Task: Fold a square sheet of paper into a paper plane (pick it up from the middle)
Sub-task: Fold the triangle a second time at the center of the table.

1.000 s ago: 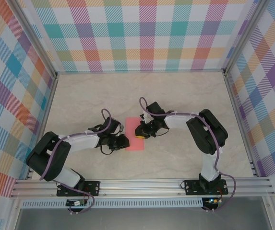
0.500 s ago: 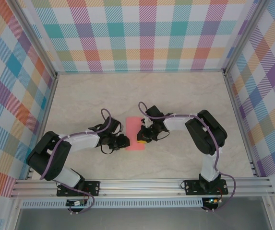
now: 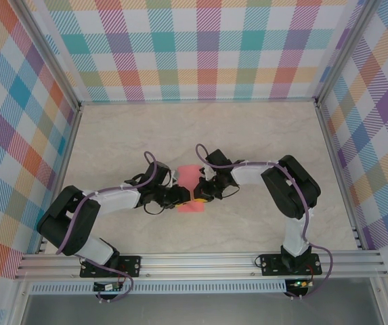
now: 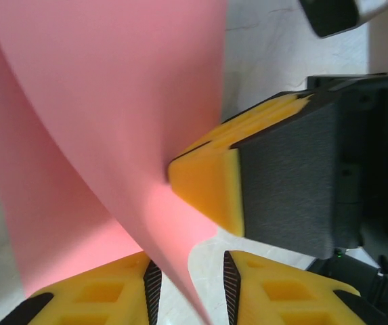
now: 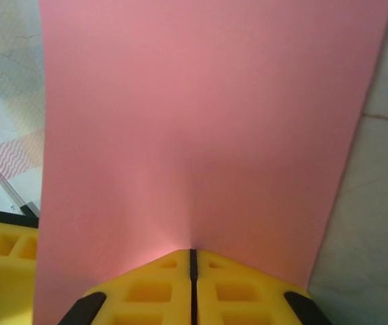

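— Where's the sheet (image 5: 207, 122)?
— Mid-tabletop (image 3: 248, 142), bowed upward. Your right claw (image 5: 192, 254) is clamped on the middle of one edge.
— And the left claw (image 4: 187, 265)?
— Its fingers stand apart, astride the sheet. You're at pickup, I'd say; next, close gently without creasing.

the left arm (image 3: 112, 198) and right arm (image 3: 251, 172) match: white shells on the long links, bulky black housings at the joints, a purple cable (image 3: 156, 170) looping along each, a black base plate (image 3: 110, 265) at the foot. the left gripper (image 4: 190, 271) and right gripper (image 5: 193, 261) have black bodies and yellow fingers (image 4: 92, 298) moulded with square pockets and dark ribbed inner faces.
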`<state>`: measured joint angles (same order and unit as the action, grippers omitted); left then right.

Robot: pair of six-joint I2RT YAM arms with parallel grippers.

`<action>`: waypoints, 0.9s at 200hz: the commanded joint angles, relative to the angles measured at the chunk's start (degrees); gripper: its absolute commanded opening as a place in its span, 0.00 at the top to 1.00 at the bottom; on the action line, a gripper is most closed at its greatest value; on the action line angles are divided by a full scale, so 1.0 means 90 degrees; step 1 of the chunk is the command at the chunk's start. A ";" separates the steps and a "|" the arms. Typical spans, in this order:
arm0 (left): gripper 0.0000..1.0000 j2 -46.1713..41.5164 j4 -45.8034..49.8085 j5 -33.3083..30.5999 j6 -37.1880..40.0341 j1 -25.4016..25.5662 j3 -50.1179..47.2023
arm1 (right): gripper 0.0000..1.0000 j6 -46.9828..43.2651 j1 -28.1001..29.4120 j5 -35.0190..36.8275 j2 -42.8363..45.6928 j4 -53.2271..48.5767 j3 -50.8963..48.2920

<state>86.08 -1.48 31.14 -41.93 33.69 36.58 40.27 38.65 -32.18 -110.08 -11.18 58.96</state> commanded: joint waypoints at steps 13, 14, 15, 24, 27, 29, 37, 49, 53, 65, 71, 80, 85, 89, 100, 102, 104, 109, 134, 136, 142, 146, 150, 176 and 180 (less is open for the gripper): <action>0.68 0.0024 -0.0574 0.0163 -0.0222 0.0045 -0.0002 | 0.92 0.0134 0.0036 0.0144 -0.0137 0.0018 -0.0111; 0.67 0.0025 -0.0586 0.0154 -0.0223 0.0045 -0.0002 | 0.92 0.0140 0.0034 0.0141 -0.0135 0.0025 -0.0113; 0.67 0.0030 -0.0592 0.0144 -0.0228 0.0041 -0.0007 | 0.92 0.0142 0.0033 0.0145 -0.0128 0.0023 -0.0114; 0.67 0.0027 -0.0660 0.0070 -0.0271 0.0045 -0.0011 | 0.90 0.0172 0.0032 0.0124 -0.0086 0.0081 -0.0123; 0.67 0.0025 -0.0665 0.0038 -0.0278 0.0045 -0.0011 | 0.89 0.0187 0.0024 0.0131 -0.0068 0.0106 -0.0132; 0.67 0.0030 -0.0676 0.0025 -0.0289 0.0045 -0.0021 | 0.89 0.0202 0.0022 0.0132 -0.0052 0.0121 -0.0139; 0.65 0.0023 -0.0721 -0.0046 -0.0327 0.0045 -0.0030 | 0.87 0.0237 0.0010 0.0132 -0.0002 0.0151 -0.0155; 0.64 0.0018 -0.0801 -0.0135 -0.0385 0.0045 -0.0046 | 0.86 0.0252 -0.0003 0.0126 0.0074 0.0169 -0.0152; 0.63 0.0025 -0.0826 -0.0161 -0.0414 0.0041 -0.0055 | 0.85 0.0264 -0.0017 0.0133 0.0099 0.0168 -0.0154; 0.60 0.0035 -0.0897 -0.0210 -0.0466 0.0045 -0.0070 | 0.85 0.0297 -0.0056 0.0138 0.0202 0.0180 -0.0169; 0.59 0.0035 -0.0919 -0.0231 -0.0490 0.0045 -0.0079 | 0.85 0.0309 -0.0066 0.0137 0.0262 0.0195 -0.0183; 0.57 0.0047 -0.0929 -0.0275 -0.0497 0.0045 -0.0080 | 0.85 0.0330 -0.0102 0.0154 0.0364 0.0192 -0.0220; 0.57 0.0056 -0.0938 -0.0285 -0.0507 0.0045 -0.0085 | 0.85 0.0337 -0.0122 0.0164 0.0430 0.0193 -0.0245; 0.56 0.0064 -0.0948 -0.0284 -0.0507 0.0045 -0.0087 | 0.85 0.0349 -0.0136 0.0173 0.0486 0.0182 -0.0265; 0.55 0.0090 -0.0986 -0.0281 -0.0536 0.0045 -0.0079 | 0.85 0.0368 -0.0166 0.0252 0.0637 0.0158 -0.0340; 0.55 0.0092 -0.0993 -0.0277 -0.0539 0.0045 -0.0079 | 0.85 0.0369 -0.0177 0.0267 0.0658 0.0151 -0.0352; 0.55 0.0100 -0.0997 -0.0276 -0.0542 0.0045 -0.0080 | 0.85 0.0369 -0.0182 0.0280 0.0683 0.0139 -0.0368; 0.54 0.0117 -0.1012 -0.0267 -0.0547 0.0045 -0.0080 | 0.85 0.0369 -0.0193 0.0320 0.0736 0.0121 -0.0395; 0.53 0.0233 -0.1093 -0.0218 -0.0575 0.0045 -0.0032 | 0.87 0.0311 -0.0203 0.0396 0.0722 -0.0013 -0.0462; 0.53 0.0243 -0.1107 -0.0215 -0.0575 0.0045 -0.0031 | 0.87 0.0311 -0.0203 0.0386 0.0699 -0.0016 -0.0458; 0.53 0.0276 -0.1132 -0.0201 -0.0576 0.0045 -0.0017 | 0.88 0.0329 -0.0203 0.0387 0.0644 -0.0034 -0.0457; 0.53 0.0289 -0.1143 -0.0207 -0.0587 0.0045 -0.0012 | 0.89 0.0339 -0.0203 0.0387 0.0613 -0.0034 -0.0465; 0.53 0.0302 -0.1145 -0.0203 -0.0585 0.0044 -0.0002 | 0.89 0.0348 -0.0198 0.0386 0.0582 -0.0034 -0.0472; 0.52 0.0375 -0.1145 -0.0227 -0.0585 0.0045 0.0037 | 0.89 0.0417 -0.0221 0.0586 0.0718 -0.0035 -0.0559; 0.52 0.0384 -0.1145 -0.0236 -0.0588 0.0045 0.0037 | 0.88 0.0415 -0.0237 0.0635 0.0776 -0.0053 -0.0572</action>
<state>88.60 -10.35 29.30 -46.96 33.69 36.56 43.13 36.80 -28.51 -104.44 -10.17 54.96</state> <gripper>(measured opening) 0.476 0.109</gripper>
